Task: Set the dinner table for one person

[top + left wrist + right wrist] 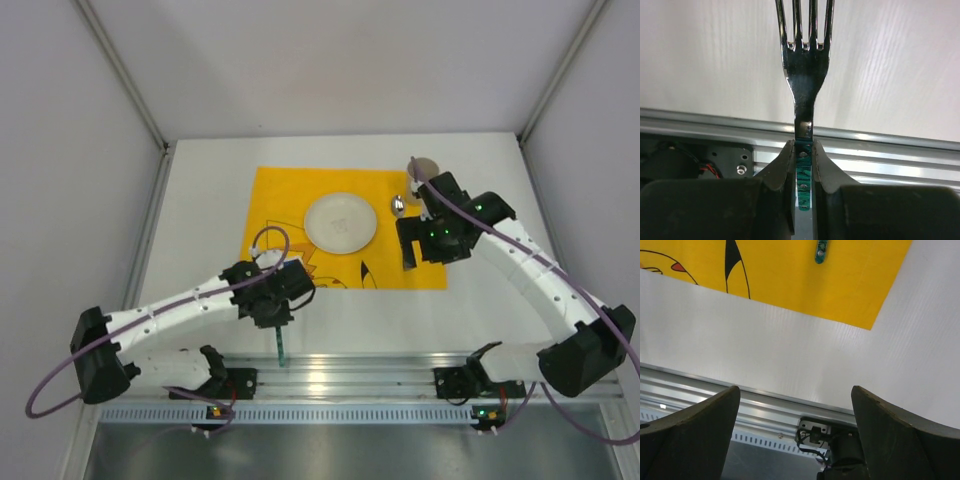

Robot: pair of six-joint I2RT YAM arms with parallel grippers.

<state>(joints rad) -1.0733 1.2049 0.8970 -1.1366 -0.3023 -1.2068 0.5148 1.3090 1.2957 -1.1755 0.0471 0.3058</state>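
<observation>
The left gripper clamps one fork; right gripper gapes beside one plate.

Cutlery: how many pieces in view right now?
2. A fork clamped in the left gripper over the table, by its front rail. A spoon on the yellow placemat, right of the plate, partly hidden by the right gripper. More may be hidden beneath.

Dinner table before me
White, flat, rectangular; a ribbed aluminium rail runs along the edge near my bases.
</observation>
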